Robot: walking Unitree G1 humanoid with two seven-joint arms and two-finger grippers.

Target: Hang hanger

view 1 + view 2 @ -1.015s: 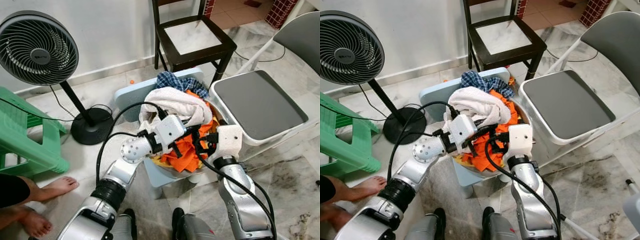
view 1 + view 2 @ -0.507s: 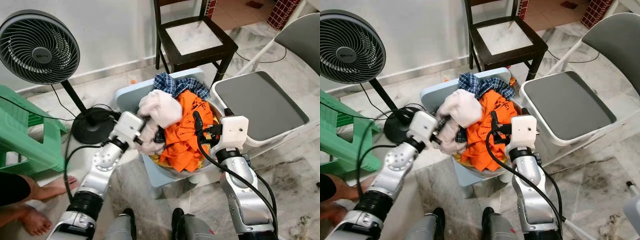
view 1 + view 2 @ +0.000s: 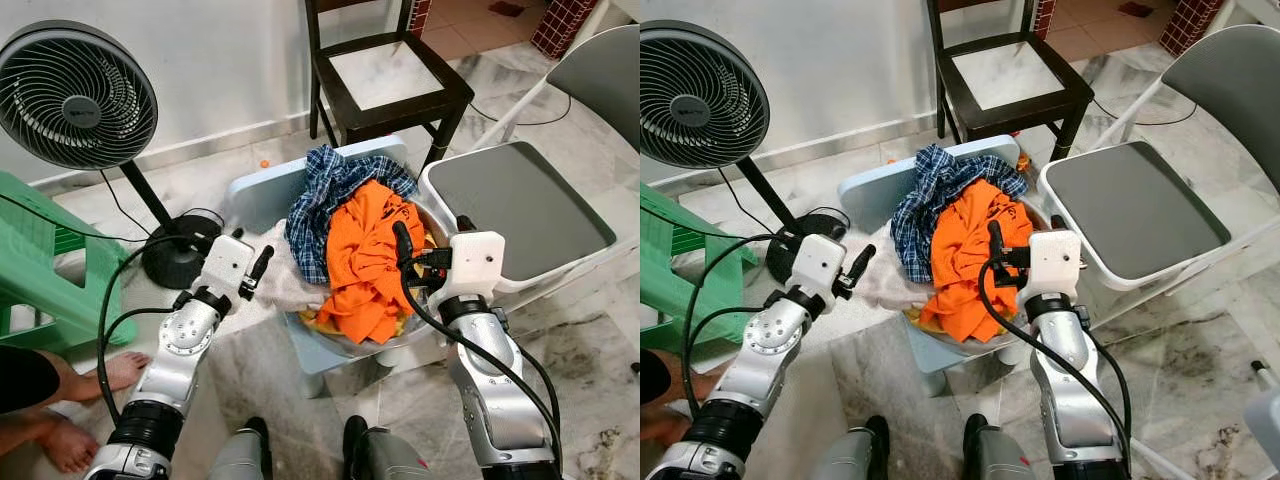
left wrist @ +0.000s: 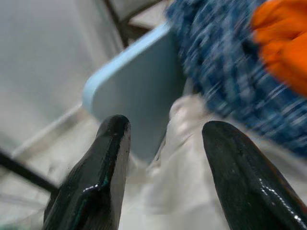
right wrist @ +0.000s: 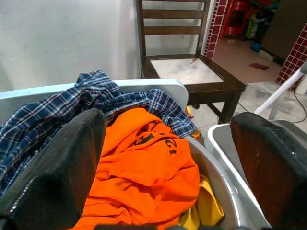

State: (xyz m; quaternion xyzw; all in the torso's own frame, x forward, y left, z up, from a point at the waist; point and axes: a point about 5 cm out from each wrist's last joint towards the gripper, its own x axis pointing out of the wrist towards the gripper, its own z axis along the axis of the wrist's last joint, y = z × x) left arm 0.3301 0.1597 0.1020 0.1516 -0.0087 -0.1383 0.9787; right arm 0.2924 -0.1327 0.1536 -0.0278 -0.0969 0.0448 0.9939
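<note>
We cannot make out a hanger; it may lie under the orange shirt [image 3: 372,262] and blue plaid shirt [image 3: 318,205] heaped in the round metal basin [image 3: 412,338]. Our left gripper [image 3: 256,272], beside the basin over a cream towel [image 3: 288,282], is open and empty. Our right gripper [image 3: 402,243], open at the basin's rim, holds nothing. We judge sorting continues; next, dig. The grey plastic chair [image 3: 520,205] crowds the basin's right.

Grey marble floor [image 3: 590,350] bearing a black pedestal fan [image 3: 78,100] far left, dark wooden chair [image 3: 385,75] far centre, and green plastic stool [image 3: 50,275] left.
</note>
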